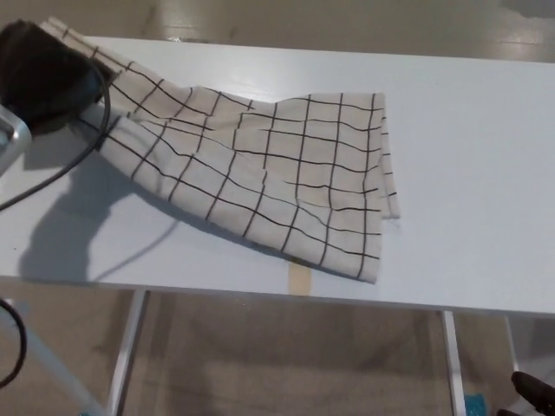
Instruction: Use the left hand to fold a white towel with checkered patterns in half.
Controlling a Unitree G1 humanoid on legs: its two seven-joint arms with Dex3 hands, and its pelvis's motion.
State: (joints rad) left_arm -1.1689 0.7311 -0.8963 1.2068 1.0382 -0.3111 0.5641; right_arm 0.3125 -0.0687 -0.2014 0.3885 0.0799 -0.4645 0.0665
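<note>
One robot hand (43, 74) lifts towel (277, 173) corner.

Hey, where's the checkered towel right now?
In the head view, the checkered towel lies on the white table, left of centre. Its upper-left end is lifted in the left hand, and its right end rests flat near the table's front edge.

white towel (269, 165) with black checks, white table (468, 130)

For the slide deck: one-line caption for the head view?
Left hand lifts one end of the checkered towel above the white table, mid-fold.
</note>
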